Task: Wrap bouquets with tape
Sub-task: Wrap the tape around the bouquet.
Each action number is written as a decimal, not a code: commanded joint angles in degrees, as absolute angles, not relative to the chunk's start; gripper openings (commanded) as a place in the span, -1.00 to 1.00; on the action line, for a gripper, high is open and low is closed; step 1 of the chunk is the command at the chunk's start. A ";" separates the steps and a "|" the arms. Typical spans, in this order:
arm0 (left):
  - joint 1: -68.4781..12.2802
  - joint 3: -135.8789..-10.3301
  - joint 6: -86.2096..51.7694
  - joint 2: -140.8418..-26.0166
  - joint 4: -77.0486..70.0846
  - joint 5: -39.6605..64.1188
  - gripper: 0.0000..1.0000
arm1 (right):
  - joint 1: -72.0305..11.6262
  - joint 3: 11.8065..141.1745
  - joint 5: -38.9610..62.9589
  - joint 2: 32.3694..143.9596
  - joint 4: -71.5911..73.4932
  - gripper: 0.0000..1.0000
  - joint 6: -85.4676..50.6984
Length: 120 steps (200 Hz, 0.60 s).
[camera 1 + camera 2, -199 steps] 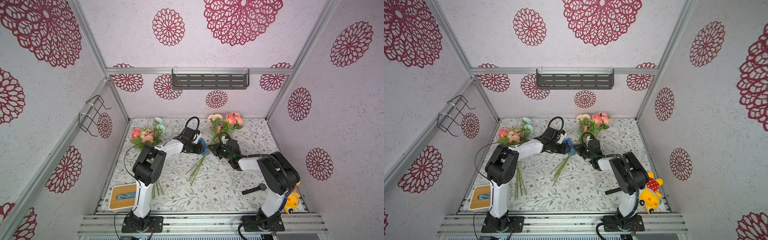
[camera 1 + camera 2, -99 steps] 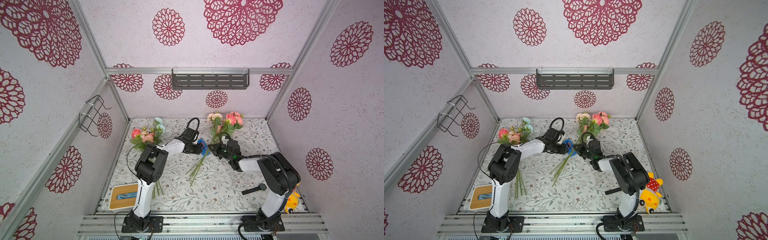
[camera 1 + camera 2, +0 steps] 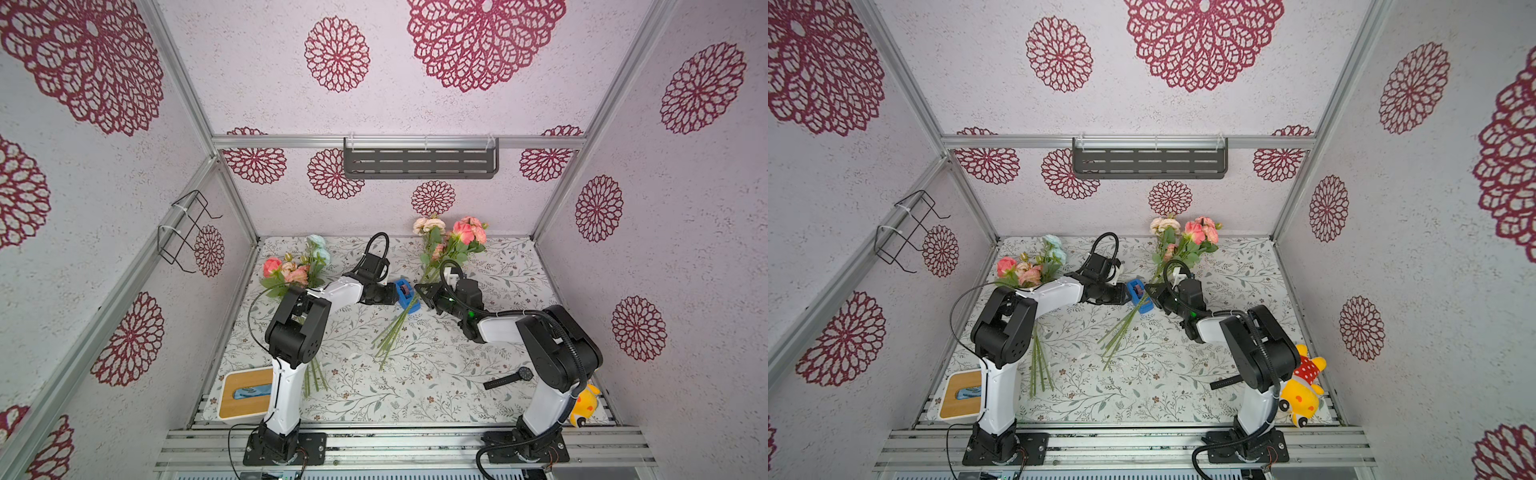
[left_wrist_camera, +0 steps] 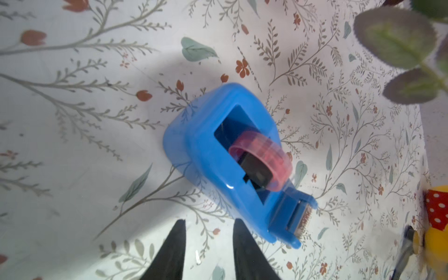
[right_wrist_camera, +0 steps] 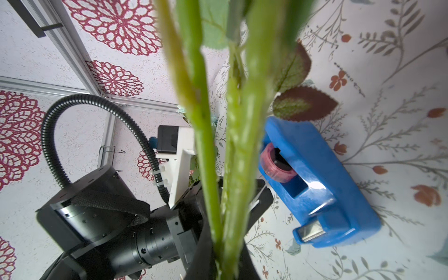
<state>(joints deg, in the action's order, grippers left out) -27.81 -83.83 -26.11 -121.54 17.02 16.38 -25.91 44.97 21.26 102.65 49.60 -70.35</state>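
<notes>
The tape, a blue dispenser with a pink-rimmed roll, rests on the table under the raised stems of one bouquet at mid-table. My left gripper stands open right beside the dispenser, nothing between its fingers. My right gripper is shut on this bouquet's green stems, just past the dispenser. Its pink and peach blooms lie toward the back wall. The other bouquet, with a pale blue bloom, lies at the left, its stems partly under my left arm.
A black wristwatch lies at the front right and a yellow plush toy sits beside the right arm's base. A wooden-lidded box stands at the front left. There is a wire rack on the left wall and a grey shelf on the back wall.
My left arm has shifted slightly beside the dispenser and its jaws have narrowed a touch. The right gripper has stayed shut on the stems in the same place.
</notes>
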 commanded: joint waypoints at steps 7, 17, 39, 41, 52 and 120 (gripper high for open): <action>-27.80 -84.11 -28.17 -121.12 16.10 15.88 -0.28 | -25.71 48.29 22.15 96.84 54.31 -1.00 -68.63; -27.77 -83.89 -27.97 -120.91 16.61 15.77 -0.28 | -25.75 48.48 22.20 96.48 53.81 -1.00 -68.35; -27.40 -82.94 -28.34 -120.03 16.70 15.80 -0.28 | -25.65 48.11 22.50 96.36 55.99 -1.00 -69.86; -27.29 -82.85 -28.40 -119.85 16.68 15.82 -0.28 | -25.66 48.09 22.50 96.40 56.36 -1.00 -70.11; -26.73 -82.23 -29.09 -119.22 16.54 16.07 -0.28 | -25.62 48.20 22.39 96.33 57.33 -1.00 -70.97; -24.60 -82.33 -30.29 -113.76 15.72 20.90 -0.14 | -25.49 48.14 22.86 98.00 56.98 -1.00 -70.31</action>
